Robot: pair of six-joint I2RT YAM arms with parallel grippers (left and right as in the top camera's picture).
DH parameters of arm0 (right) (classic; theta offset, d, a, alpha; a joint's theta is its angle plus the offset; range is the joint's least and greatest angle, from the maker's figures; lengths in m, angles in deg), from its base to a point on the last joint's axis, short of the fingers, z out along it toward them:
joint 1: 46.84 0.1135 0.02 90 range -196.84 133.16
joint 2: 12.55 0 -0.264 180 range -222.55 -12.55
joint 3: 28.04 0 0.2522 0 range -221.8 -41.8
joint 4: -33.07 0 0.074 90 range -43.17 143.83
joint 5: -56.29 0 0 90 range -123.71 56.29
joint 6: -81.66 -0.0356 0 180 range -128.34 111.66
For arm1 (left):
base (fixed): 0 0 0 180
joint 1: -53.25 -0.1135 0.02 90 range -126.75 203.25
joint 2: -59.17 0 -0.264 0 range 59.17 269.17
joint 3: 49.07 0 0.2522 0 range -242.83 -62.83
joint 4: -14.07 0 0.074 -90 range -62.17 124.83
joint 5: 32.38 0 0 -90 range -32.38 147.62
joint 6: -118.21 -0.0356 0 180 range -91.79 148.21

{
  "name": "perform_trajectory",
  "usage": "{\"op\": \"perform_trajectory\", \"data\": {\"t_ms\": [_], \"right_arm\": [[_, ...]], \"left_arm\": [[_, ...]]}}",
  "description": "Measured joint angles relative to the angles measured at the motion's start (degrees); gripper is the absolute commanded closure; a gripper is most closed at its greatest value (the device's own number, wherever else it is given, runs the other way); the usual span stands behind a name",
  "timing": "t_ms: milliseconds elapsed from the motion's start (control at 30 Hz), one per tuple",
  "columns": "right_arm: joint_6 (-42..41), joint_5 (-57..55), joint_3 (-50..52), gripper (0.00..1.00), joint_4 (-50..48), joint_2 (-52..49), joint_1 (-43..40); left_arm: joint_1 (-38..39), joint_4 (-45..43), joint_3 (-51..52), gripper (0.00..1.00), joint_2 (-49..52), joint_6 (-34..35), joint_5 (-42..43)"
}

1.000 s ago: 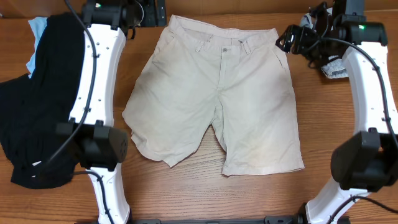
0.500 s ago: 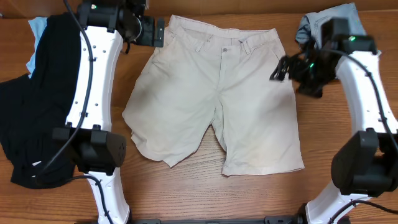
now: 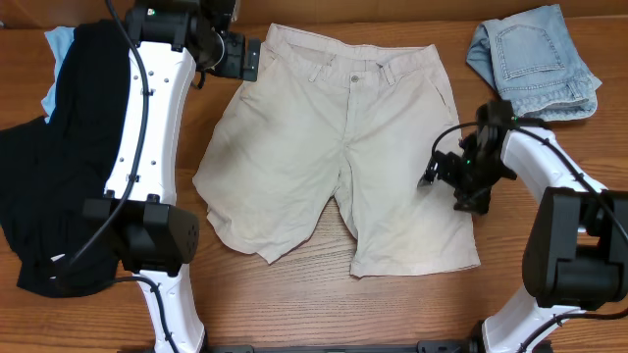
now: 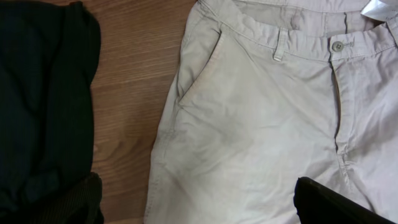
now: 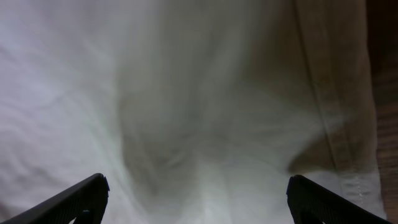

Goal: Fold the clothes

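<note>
The pale beige shorts [image 3: 334, 147] lie flat and spread on the wooden table, waistband at the far side, legs toward the front. My left gripper [image 3: 240, 57] hovers open at the waistband's left end; its view shows the left pocket and button [image 4: 261, 112], with the jaws [image 4: 199, 202] wide apart. My right gripper [image 3: 446, 176] is open low over the right leg near its outer seam; its view is filled with beige cloth [image 5: 205, 106] between wide-apart fingers [image 5: 198, 199].
A big black garment [image 3: 59, 147] lies along the left side over something light blue [image 3: 57, 44]. Folded light-blue denim shorts [image 3: 535, 59] lie at the back right. Bare wood [image 3: 324, 294] runs along the front.
My right gripper moved from the back right corner, leaving the denim shorts there, down toward the front onto the beige shorts' right leg. My left gripper shifted slightly frontward to the waistband corner.
</note>
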Motion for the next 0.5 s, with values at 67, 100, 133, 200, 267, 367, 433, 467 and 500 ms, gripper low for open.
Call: {"op": "perform_trajectory", "data": {"t_ms": [67,100,133,200,267,367,433,467,500], "right_arm": [[-1.4,-1.6,1.7,0.05,-0.9,0.0,0.0],[-2.0,-2.4,2.2,0.05,-1.2,0.0,0.0],[-2.7,-3.0,2.4,0.05,-1.5,0.1,0.0],[-3.9,-4.4,2.5,0.04,-2.0,0.2,0.0],[-5.1,-5.4,2.5,0.01,-2.3,0.3,0.0],[-6.2,-6.6,2.6,0.00,-3.1,0.4,-0.2],[-6.6,-7.0,2.6,0.00,-3.6,0.5,-0.9],[-6.8,-7.1,2.6,0.00,-3.9,0.5,-1.4],[-7.0,-7.1,2.6,0.00,-4.3,0.5,-1.9]], "left_arm": [[0.0,0.0,0.0,0.00,0.0,0.0,0.0],[0.0,0.0,0.0,0.00,0.0,0.0,0.0],[0.0,0.2,0.0,0.00,0.0,0.0,0.1],[0.0,0.9,0.0,0.00,0.0,0.0,0.3],[0.0,2.9,0.0,0.00,0.0,0.0,0.5],[0.0,7.5,0.7,0.00,0.0,0.0,0.7],[0.0,9.5,2.2,0.00,0.0,0.0,0.9],[0.0,9.6,3.2,0.00,0.0,0.0,0.9],[0.0,9.6,4.3,0.00,0.0,0.0,0.9]]}}
